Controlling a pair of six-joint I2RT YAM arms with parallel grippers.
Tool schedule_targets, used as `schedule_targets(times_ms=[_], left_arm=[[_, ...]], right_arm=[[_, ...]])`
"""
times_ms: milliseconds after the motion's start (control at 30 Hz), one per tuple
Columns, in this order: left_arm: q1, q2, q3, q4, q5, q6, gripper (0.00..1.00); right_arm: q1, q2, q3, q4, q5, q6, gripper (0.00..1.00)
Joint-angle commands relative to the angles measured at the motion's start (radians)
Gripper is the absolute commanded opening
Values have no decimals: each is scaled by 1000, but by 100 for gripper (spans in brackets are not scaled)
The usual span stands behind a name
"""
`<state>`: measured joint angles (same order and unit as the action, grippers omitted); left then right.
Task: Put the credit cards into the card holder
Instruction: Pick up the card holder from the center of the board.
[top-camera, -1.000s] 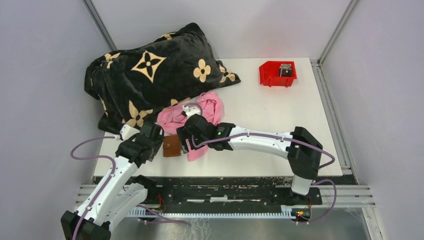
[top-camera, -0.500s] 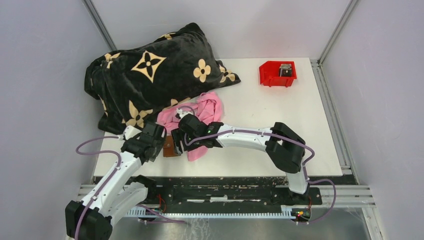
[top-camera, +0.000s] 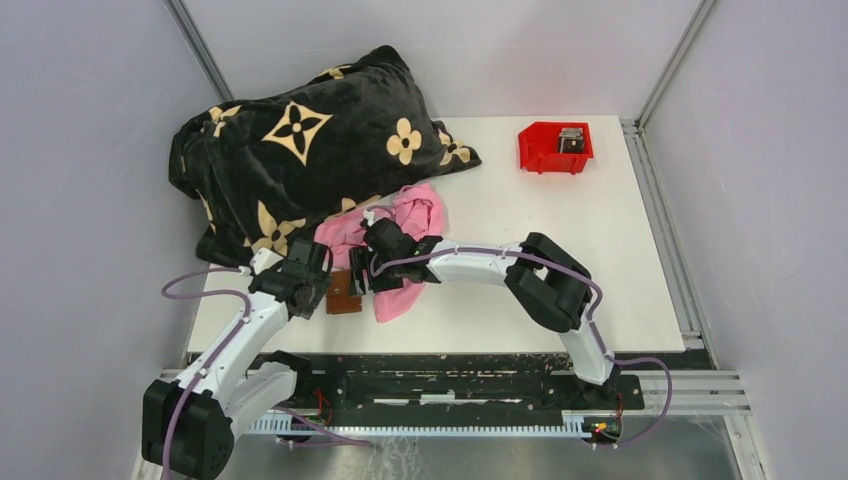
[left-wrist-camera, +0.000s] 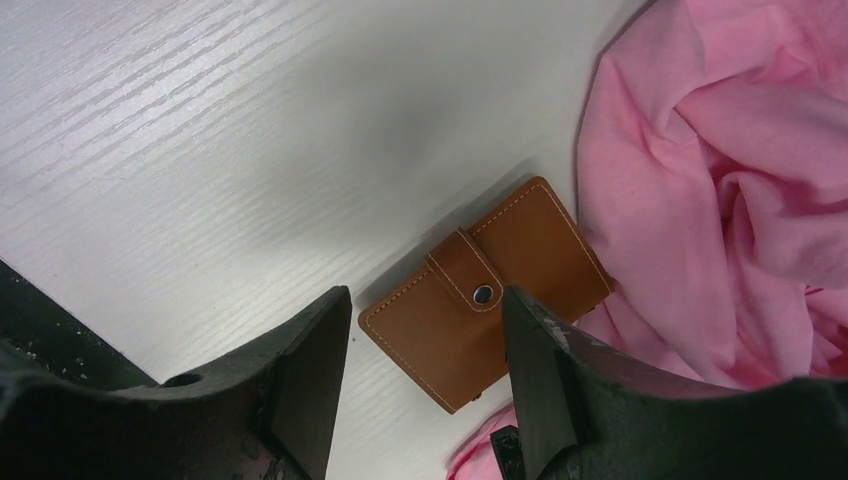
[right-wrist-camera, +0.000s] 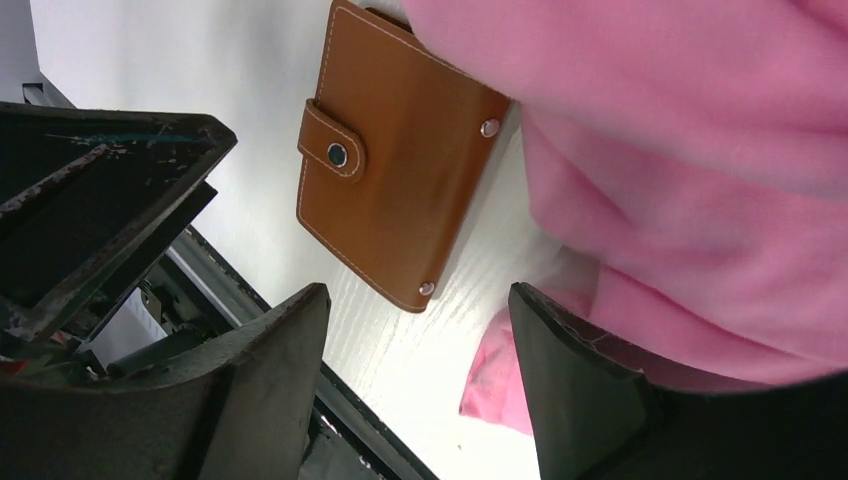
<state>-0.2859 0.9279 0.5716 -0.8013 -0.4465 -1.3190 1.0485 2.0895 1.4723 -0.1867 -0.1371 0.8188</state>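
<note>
The brown card holder (top-camera: 343, 291) lies shut on the table, its snap tab fastened, partly under the edge of a pink cloth (top-camera: 395, 240). It shows in the left wrist view (left-wrist-camera: 490, 290) and the right wrist view (right-wrist-camera: 395, 210). My left gripper (top-camera: 318, 292) is open just left of it, with the holder between its fingers in the left wrist view (left-wrist-camera: 425, 340). My right gripper (top-camera: 362, 278) is open just right of it, over the cloth edge (right-wrist-camera: 415, 340). The credit cards (top-camera: 571, 139) lie in the red bin (top-camera: 541, 155) at the far right.
A black blanket with tan flower shapes (top-camera: 300, 150) is heaped at the back left. The pink cloth (left-wrist-camera: 720, 180) (right-wrist-camera: 680, 170) lies beside and over the holder. The table's front edge and the metal rail are right below the holder.
My right arm has folded and its gripper has moved left toward the card holder. My left gripper has moved down toward the holder. The holder has not moved.
</note>
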Motion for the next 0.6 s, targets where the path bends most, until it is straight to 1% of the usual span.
schedule_targets(times_ms=[0,233,567], left_arm=[[18,22,1,57,2,60,64],[44,53,-22,101,24,90,64],[58,99,-80,176,58,113,62]], right_arm=[[-13,39,60,75,-51,38,73],[-20,84,69,91,-77,71,72],[-25,116,5,134,-78,153,70]])
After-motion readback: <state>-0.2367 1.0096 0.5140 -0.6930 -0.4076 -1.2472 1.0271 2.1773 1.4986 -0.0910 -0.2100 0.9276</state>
